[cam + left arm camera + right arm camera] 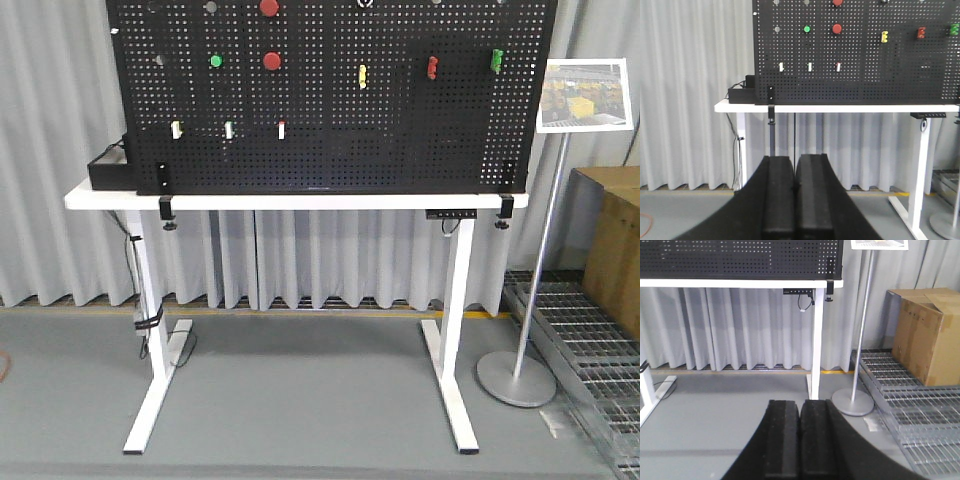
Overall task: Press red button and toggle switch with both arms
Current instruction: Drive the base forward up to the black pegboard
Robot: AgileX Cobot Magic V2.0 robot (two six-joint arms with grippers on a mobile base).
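A black pegboard (400,110) stands on a white table (290,200). It carries two red buttons, one (272,61) in the middle row and another near the picture's top edge. A green button (216,61) sits to their left. Three small white toggle switches (281,129) sit in a lower row. The red button (837,28) and switches (838,66) also show in the left wrist view. My left gripper (795,159) is shut and empty, far from the board. My right gripper (800,404) is shut and empty, at about table height. Neither shows in the front view.
Yellow (362,76), red (432,68) and green (496,61) handles hang on the board's right. A sign stand (854,401) stands right of the table. A cardboard box (922,330) rests on a metal grate (910,405). A black box (108,170) sits at the table's left end.
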